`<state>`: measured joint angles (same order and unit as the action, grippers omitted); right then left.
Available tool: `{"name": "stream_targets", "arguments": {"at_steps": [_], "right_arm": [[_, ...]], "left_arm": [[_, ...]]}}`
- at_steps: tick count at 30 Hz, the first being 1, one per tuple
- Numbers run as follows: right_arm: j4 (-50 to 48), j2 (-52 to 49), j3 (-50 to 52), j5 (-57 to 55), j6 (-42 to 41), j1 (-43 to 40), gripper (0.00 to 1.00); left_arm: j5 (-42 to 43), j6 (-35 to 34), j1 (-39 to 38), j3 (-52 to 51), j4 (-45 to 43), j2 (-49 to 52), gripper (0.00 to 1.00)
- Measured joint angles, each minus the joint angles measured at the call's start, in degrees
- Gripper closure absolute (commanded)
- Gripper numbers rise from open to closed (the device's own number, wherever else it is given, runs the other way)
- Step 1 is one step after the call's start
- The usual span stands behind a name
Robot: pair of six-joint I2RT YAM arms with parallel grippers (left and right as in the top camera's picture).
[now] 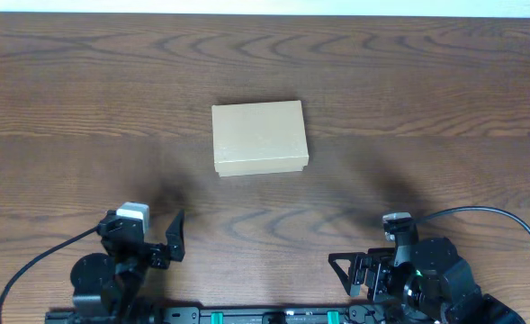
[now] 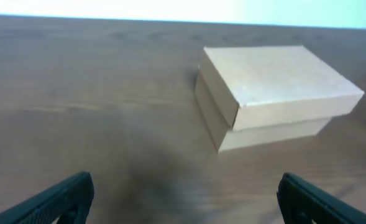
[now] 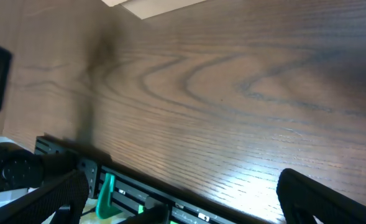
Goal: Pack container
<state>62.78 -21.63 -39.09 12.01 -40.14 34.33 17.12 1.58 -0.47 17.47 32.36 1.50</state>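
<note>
The container (image 1: 259, 137) is a plain tan cardboard box with its lid down, lying on the wooden table a little above the middle. It also shows in the left wrist view (image 2: 273, 93), ahead and to the right of the fingers. A pale corner of it shows at the top of the right wrist view (image 3: 151, 5). My left gripper (image 2: 184, 199) is open and empty near the front left edge, well short of the box. My right gripper (image 3: 183, 199) is open and empty over the front right edge.
A black rail with green clips (image 3: 114, 190) runs along the table's front edge under the right gripper. Both arm bases and cables sit at the front edge: the left arm base (image 1: 121, 261), the right arm base (image 1: 417, 270). The wooden table (image 1: 426, 108) spreads round the box.
</note>
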Motion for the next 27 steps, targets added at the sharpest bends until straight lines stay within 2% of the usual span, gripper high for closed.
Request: {"name": "stream_targets", "arguments": {"at_steps": [10,27], "right_arm": [[0.04,0.00,0.04,0.00,0.00,-0.02,0.01],[0.02,0.00,0.04,0.00,0.00,-0.02,0.01]], "left_arm": [[4.61,0.59,0.00,-9.90,-11.30,-0.57,0.05],[6.91,0.35,0.00,-10.01,-11.65,-0.63,0.05]]}}
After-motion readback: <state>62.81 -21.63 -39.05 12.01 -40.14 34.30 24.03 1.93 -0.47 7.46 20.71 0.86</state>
